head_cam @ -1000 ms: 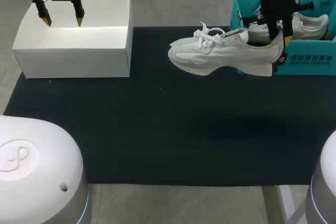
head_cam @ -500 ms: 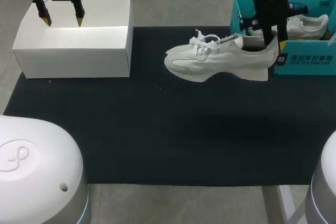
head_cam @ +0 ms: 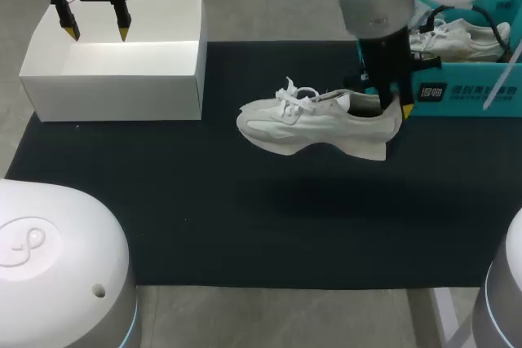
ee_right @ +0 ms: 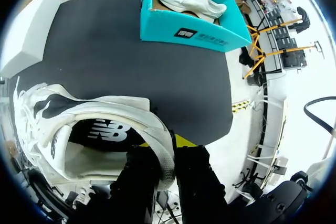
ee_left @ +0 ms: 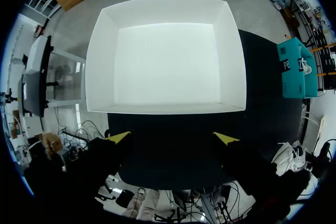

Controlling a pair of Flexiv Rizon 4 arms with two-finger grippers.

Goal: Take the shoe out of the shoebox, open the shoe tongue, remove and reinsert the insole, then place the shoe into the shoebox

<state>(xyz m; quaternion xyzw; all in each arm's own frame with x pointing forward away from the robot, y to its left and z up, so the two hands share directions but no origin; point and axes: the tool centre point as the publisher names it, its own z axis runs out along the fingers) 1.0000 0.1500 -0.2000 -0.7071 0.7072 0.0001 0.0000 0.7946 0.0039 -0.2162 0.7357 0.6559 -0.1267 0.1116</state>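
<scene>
The shoe has come out of the teal shoebox and now hangs above the middle of the black mat, toe toward the white box, with the right gripper clamped on its heel collar. Held by that soft rim alone, it could sag toe-down or slip free while being lowered. Bare mat lies open beneath and in front, the shoebox edge is near the heel, and the left gripper, fingers apart, hovers over the white box.
</scene>
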